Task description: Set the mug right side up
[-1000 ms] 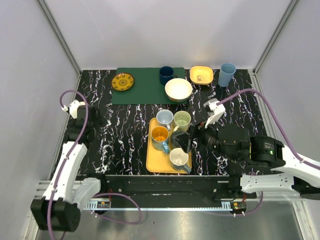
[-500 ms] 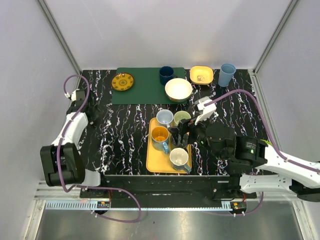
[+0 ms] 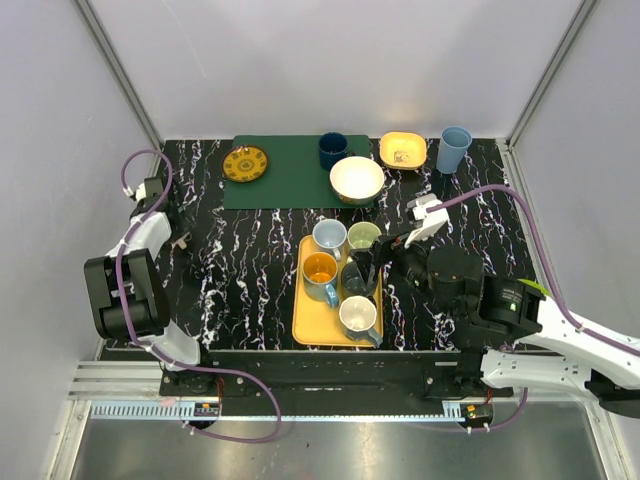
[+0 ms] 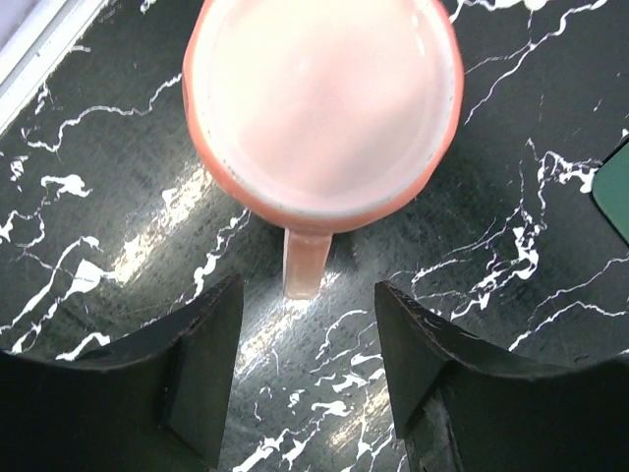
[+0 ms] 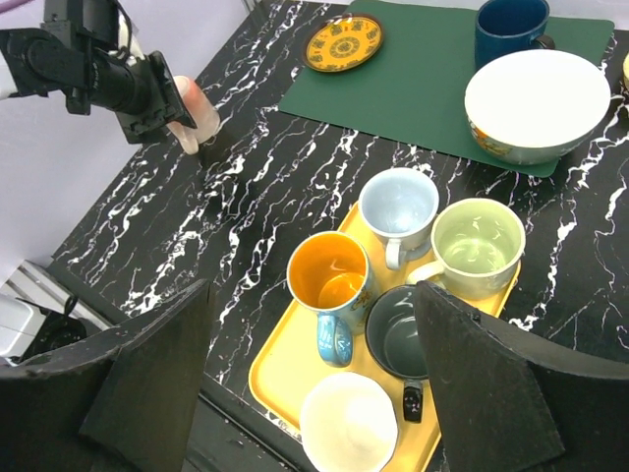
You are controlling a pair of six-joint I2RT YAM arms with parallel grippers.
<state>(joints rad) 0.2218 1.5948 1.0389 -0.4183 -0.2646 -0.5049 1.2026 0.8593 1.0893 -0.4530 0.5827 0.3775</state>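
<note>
Two wide-spread fingers of the left gripper (image 4: 307,329) flank the handle (image 4: 305,258) of the pink mug (image 4: 324,98) and touch nothing. The mug stands on the black table (image 4: 511,197) near its left edge, apparently bottom-up (the pale flat face reads as its base). The step in hand looks like the approach before the grasp. The next move calls for advancing, closing on the handle or wall, then lifting and rotating. The right gripper (image 5: 313,295) hangs open above the yellow tray (image 5: 270,369).

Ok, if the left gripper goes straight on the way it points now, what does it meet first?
The handle of the pink mug: it points back at the left gripper, lined up between its open fingers, mug body right behind. Probably close, though the wrist view leaves depth unclear.
</note>
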